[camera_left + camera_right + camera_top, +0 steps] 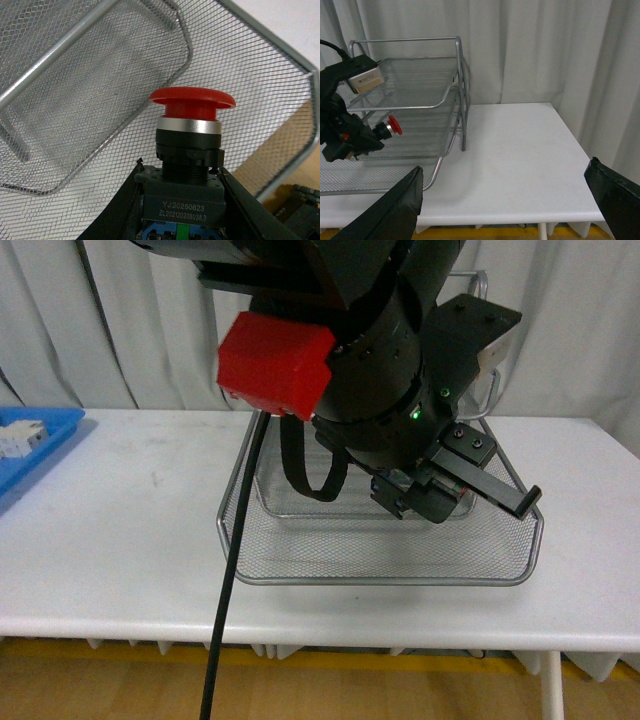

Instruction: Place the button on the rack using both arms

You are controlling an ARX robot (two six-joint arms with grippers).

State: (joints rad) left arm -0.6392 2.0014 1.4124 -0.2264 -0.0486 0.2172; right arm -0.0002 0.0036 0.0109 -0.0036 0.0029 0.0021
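Observation:
My left gripper [181, 200] is shut on the button [192, 100], with a black finger on each side of its black body. The red mushroom cap points at the mesh of the silver wire rack [75, 75]. In the right wrist view the button [394, 126] hangs in the left gripper [362, 139] over the rack's [410, 75] bottom tier, below the middle tier. In the front view the left arm fills the middle, and its gripper [425, 495] is over the rack's lowest tray [380, 580]. My right gripper [505, 200] is open and empty in front of the white table, higher than its top.
A flat blue tray [45, 435] holding a white part [22, 435] lies at the table's far left. A black cable [235, 570] hangs down in front of the rack. White curtains close the back. The table's front edge [520, 217] is ahead of the right gripper, and lower.

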